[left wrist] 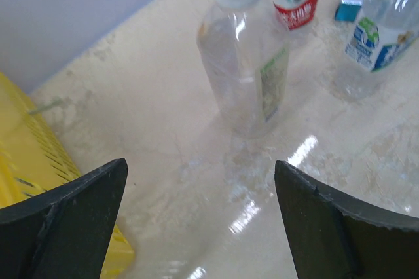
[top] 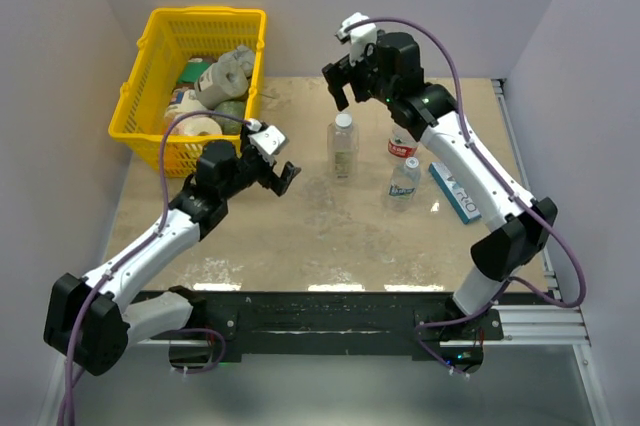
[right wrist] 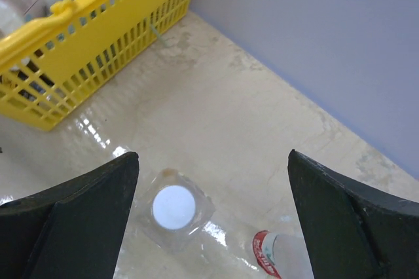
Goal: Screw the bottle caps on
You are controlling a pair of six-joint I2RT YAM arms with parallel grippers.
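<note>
While both arms reach over the table (top: 300,236) with fingers wide apart and empty, the squarish bottle (top: 343,151) stands upright near both of them.
The right gripper (top: 345,96) is above this bottle, along its vertical long axis, so the white cap (right wrist: 173,207) shows below it, nearer to one finger. The left gripper (top: 285,178) is beside the body, facing it. I judge the right one better placed for the cap. Whether the cap is tight, I cannot tell.

White links (top: 480,171), black joints (top: 505,246); purple cables (top: 456,71)
</note>
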